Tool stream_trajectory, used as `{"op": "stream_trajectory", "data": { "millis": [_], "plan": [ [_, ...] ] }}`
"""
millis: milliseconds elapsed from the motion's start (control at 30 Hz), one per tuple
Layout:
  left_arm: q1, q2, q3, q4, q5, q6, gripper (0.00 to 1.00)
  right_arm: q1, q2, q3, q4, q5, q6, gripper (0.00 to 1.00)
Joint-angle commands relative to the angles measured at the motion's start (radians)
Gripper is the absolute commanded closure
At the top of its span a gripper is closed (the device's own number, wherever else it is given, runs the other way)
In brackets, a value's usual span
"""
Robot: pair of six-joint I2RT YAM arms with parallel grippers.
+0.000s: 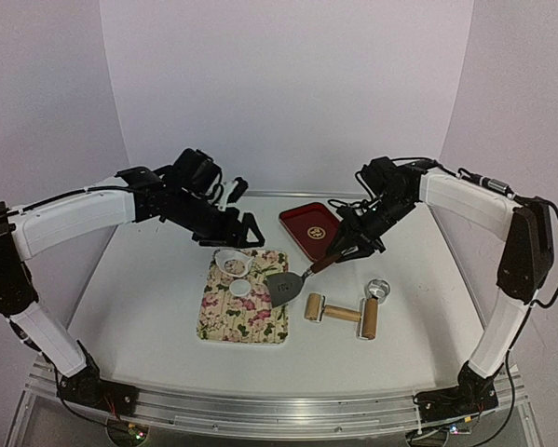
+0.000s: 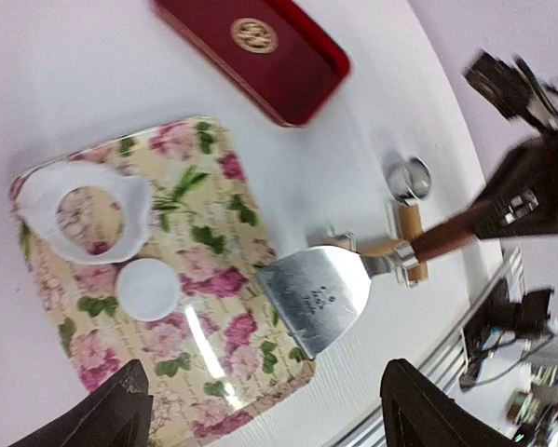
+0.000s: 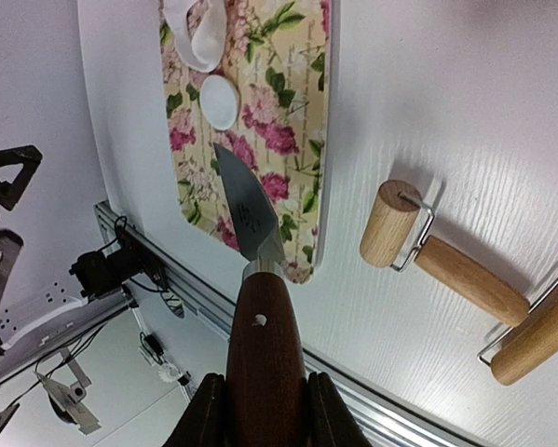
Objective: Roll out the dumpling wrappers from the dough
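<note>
1. Right pincer (image 3: 260,410): jaws clamped on the wooden handle of the spatula (image 3: 251,219), whose metal blade overlaps the edge of the floral board (image 2: 213,233).
2. Left pincer (image 2: 269,410): fingers spread wide apart, holding nothing, above the board.
3. Dumpling wrapper (image 2: 148,289): flat on the board, near the blade but apart from it, just beside a dough offcut (image 2: 36,200) with a round hole.
4. Red tray (image 2: 297,79): on the table (image 1: 148,317) beyond the board, its gold emblem (image 2: 254,35) showing.
5. Metal ring cutter (image 2: 410,177) and wooden roller (image 1: 339,312): beside the spatula.
</note>
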Motion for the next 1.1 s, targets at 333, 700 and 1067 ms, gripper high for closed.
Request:
{"op": "stream_trajectory", "data": {
  "millis": [333,700,1067],
  "plan": [
    [0.306,0.191,-0.156,0.072,0.114,-0.046,0.15,0.045,0.234,0.21,0.106,0.114,0.097,1.0],
    [0.328,0.434,0.005,0.004,0.16,0.125,0.55,0.054,0.321,0.247,0.131,0.142,0.112,1.0],
    [0.328,0.491,0.056,-0.048,0.125,0.145,0.84,0.053,0.412,0.307,0.133,0.08,0.103,1.0]
  ]
}}
